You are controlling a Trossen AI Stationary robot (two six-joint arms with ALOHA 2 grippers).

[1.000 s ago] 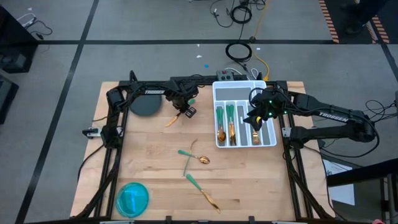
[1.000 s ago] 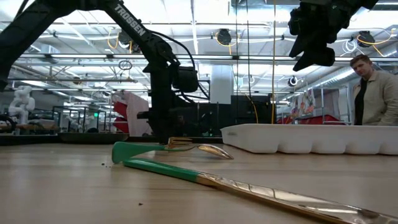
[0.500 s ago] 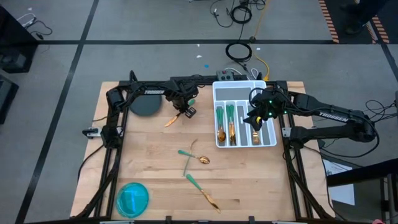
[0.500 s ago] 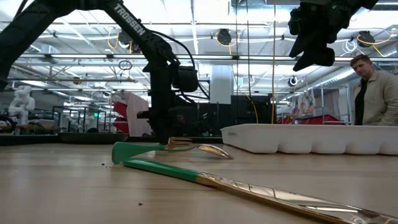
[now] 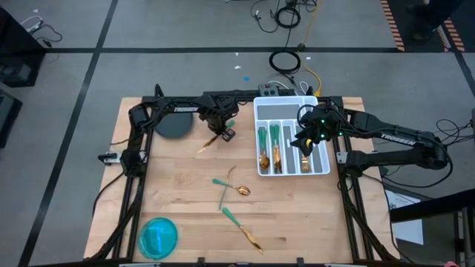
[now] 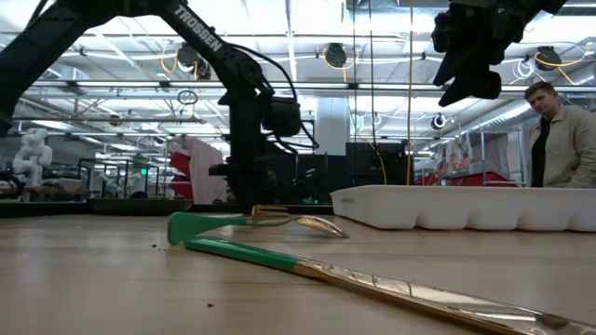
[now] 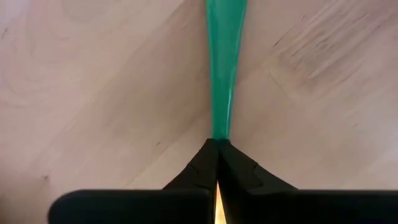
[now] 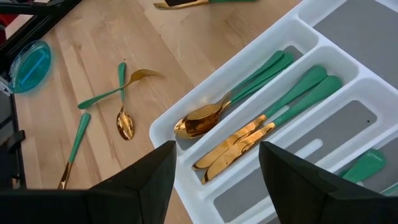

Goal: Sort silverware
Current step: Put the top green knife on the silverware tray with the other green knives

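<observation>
My left gripper point(image 5: 220, 133) stands at the table's far middle, pointing down and shut on one piece of silverware point(image 5: 211, 139). Its gold head point(image 5: 203, 146) points toward the near left. A spoon and a fork point(image 5: 231, 185) lie crossed at mid-table, and another piece point(image 5: 242, 228) lies nearer the front edge. Several more pieces point(image 8: 249, 118) lie in the white compartment tray point(image 5: 320, 167). My right gripper point(image 8: 214, 183) hangs open above the tray, touching nothing. My left gripper pinches the piece between its two fingers where the teal handle point(image 7: 219, 121) meets the gold metal. The fingers point(image 7: 199, 168) come from above, pointing down, and lie across the piece. The handle runs out flat along the wood beyond the fingertips.
A blue round bowl point(image 5: 158, 237) sits at the near left corner and a dark round disc point(image 5: 174, 126) at the far left. A person point(image 6: 563, 140) stands beyond the table. Bare wood lies between the left gripper and the tray.
</observation>
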